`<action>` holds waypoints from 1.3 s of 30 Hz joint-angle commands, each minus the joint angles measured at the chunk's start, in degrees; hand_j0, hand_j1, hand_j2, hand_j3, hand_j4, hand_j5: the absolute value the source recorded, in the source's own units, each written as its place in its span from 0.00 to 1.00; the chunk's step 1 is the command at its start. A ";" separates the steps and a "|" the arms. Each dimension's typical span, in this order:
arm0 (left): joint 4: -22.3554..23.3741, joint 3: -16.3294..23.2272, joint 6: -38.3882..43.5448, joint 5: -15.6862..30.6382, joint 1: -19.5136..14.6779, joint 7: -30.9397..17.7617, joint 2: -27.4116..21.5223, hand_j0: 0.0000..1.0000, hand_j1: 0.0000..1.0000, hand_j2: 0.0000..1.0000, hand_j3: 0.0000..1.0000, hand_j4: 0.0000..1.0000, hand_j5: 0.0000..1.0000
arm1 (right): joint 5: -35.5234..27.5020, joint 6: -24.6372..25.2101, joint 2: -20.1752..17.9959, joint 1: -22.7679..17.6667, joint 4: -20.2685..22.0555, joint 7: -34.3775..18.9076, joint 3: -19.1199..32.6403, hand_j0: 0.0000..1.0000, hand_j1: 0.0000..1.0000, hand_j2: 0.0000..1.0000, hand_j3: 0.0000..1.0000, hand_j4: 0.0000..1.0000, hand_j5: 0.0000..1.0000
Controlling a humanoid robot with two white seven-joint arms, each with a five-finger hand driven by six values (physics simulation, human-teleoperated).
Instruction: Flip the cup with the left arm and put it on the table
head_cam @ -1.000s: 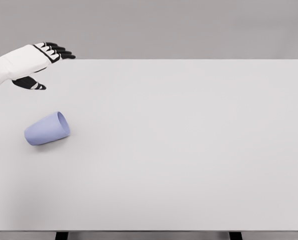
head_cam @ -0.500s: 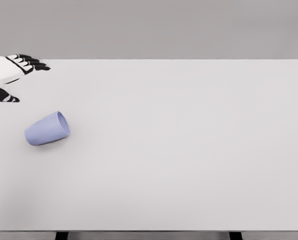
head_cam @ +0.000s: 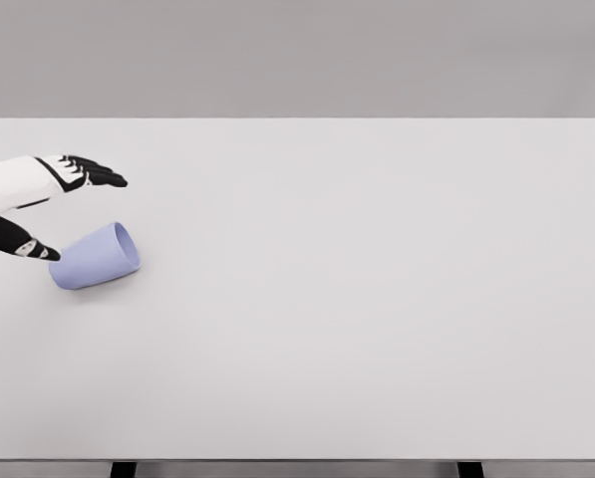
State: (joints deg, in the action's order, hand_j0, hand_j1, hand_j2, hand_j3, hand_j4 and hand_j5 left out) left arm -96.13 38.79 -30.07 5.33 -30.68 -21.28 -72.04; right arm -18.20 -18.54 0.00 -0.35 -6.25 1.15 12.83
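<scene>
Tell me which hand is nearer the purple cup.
Left. The left hand hovers open just up-left of the cup, thumb near its base. The right hand is out of view.

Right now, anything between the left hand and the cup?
Nothing visible. The left hand is open at the table's left edge, fingers spread above and behind the cup, thumb by its closed end. The cup lies on its side, mouth facing right. No other object shows on the table around it.

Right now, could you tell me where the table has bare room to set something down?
Everything right of the lavender cup is bare table. The only crowded spot is the left edge, where the open left hand hovers by the cup.
</scene>
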 commanded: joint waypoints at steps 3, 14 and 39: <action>-5.12 0.50 5.37 4.07 0.00 -0.96 -4.33 1.00 1.00 1.00 1.00 1.00 1.00 | 0.00 0.00 0.00 0.00 0.01 -0.01 0.01 1.00 1.00 1.00 1.00 1.00 1.00; -6.52 0.15 24.18 14.80 1.24 -2.98 -3.55 1.00 1.00 1.00 1.00 1.00 1.00 | -0.09 0.00 0.00 0.00 0.01 -0.01 0.01 1.00 1.00 1.00 1.00 1.00 1.00; -5.91 0.23 26.12 17.35 2.73 2.47 -2.32 1.00 1.00 1.00 1.00 1.00 1.00 | 0.00 0.00 0.00 0.00 0.01 -0.01 0.01 1.00 1.00 1.00 1.00 1.00 1.00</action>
State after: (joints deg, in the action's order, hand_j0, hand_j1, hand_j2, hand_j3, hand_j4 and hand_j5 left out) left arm -102.05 39.01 -3.97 22.50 -27.95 -18.84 -74.25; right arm -18.19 -18.55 0.00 -0.35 -6.25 1.15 12.83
